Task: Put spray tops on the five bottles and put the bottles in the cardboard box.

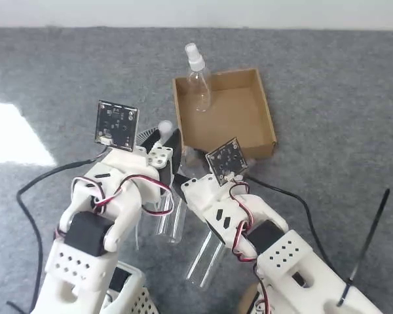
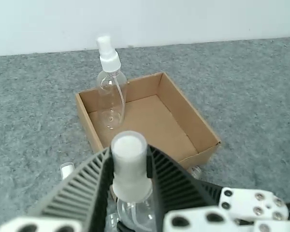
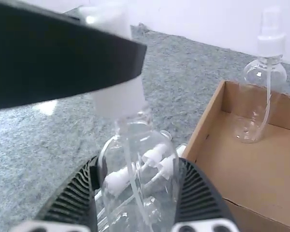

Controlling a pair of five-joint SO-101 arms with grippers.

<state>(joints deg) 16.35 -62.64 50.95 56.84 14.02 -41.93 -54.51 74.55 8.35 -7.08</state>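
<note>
Axis upright: left tool [image 2: 129, 154] pinches spray top [image 2: 129, 169] sitting on neck of bottle [image 3: 135, 164] clamped by right tool [image 3: 137, 188]; cardboard box [image 1: 239, 121] lies just beyond, slightly right of both.

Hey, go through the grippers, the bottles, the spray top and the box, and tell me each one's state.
left gripper: shut on the spray top.
spray top: on the held bottle's neck.
right gripper: shut on the held bottle.
held bottle: roughly upright.
boxed bottle: upright, already capped.
cardboard box: open-topped, one bottle inside.
loose bottle and second loose bottle: both lying on their sides.
</note>
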